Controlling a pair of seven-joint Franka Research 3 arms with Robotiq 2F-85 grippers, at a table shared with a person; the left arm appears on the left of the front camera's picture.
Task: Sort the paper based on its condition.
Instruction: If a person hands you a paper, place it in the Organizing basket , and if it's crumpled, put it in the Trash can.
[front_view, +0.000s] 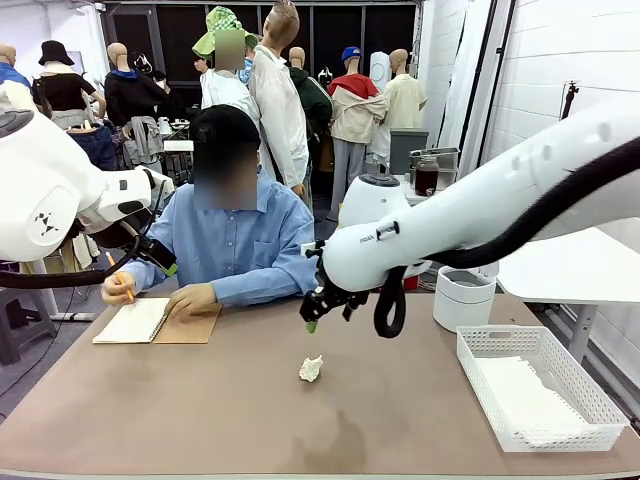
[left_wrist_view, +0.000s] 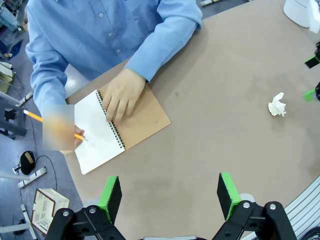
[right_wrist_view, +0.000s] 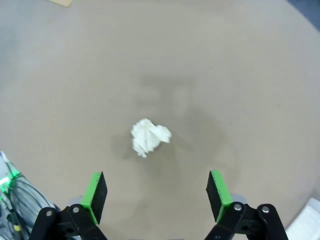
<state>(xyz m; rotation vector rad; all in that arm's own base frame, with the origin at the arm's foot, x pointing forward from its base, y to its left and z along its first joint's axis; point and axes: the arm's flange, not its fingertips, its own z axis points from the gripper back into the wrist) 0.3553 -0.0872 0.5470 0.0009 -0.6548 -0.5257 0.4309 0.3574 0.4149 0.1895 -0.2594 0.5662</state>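
Hanging above the middle of the table (front_view: 200, 420), the right gripper (front_view: 313, 322) is in plain view in the front view beside a looping black cable, with one green tip clear. Its wrist view shows the fingers spread wide (right_wrist_view: 156, 190), nothing between them. The crumpled paper (front_view: 311, 369) lies just beyond, a small white ball with sharp folds and ragged lobes on the smooth brown tabletop. The left gripper (left_wrist_view: 169, 194), over the far left part of the table, also has its fingers spread and holds nothing. Near it at the far edge, a person's hand (left_wrist_view: 122, 97) rests on an open spiral notebook (left_wrist_view: 100, 135). Flat sheets (front_view: 525, 395) lie in the white lattice basket (front_view: 480, 372) at the right edge; how many I cannot tell.
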